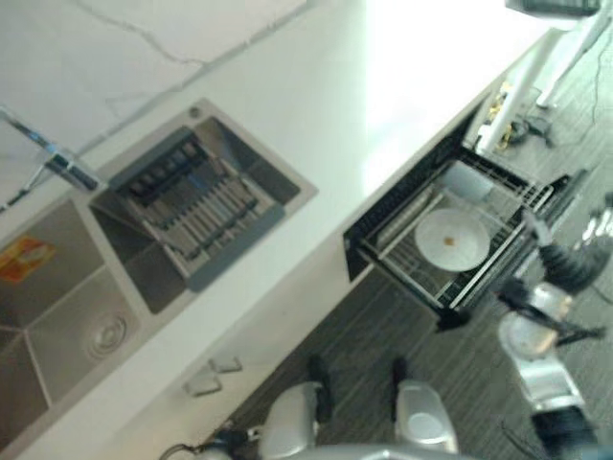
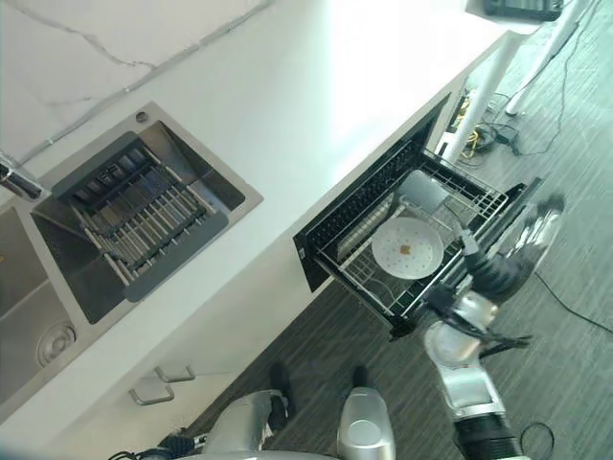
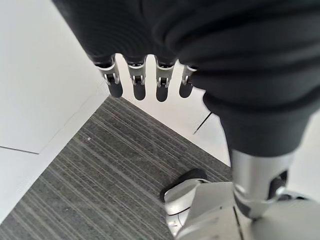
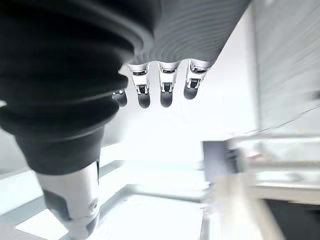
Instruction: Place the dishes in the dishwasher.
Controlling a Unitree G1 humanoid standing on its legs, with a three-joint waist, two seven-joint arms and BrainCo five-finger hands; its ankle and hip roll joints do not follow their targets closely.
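The dishwasher drawer stands pulled out of the white cabinet front, its wire rack (image 2: pixel 364 278) showing. A white plate (image 2: pixel 407 246) with a small brown mark lies flat in the rack. A grey-blue cup (image 2: pixel 424 192) rests in the rack's far corner. My right hand (image 2: pixel 532 230) hovers just past the drawer's outer edge, fingers straight, and its wrist view shows its fingertips (image 4: pixel 165 97) holding nothing. In the left wrist view, my left hand (image 3: pixel 150 75) hangs over the striped grey floor by the cabinet with straight, empty fingers.
A steel sink is set in the white counter (image 1: pixel 316 86), with a grey dish basket (image 1: pixel 196 206) in one basin, a drain basin (image 1: pixel 67 297) beside it and a faucet (image 1: pixel 57 158) behind. White table legs and cables (image 2: pixel 488 96) stand beyond the drawer.
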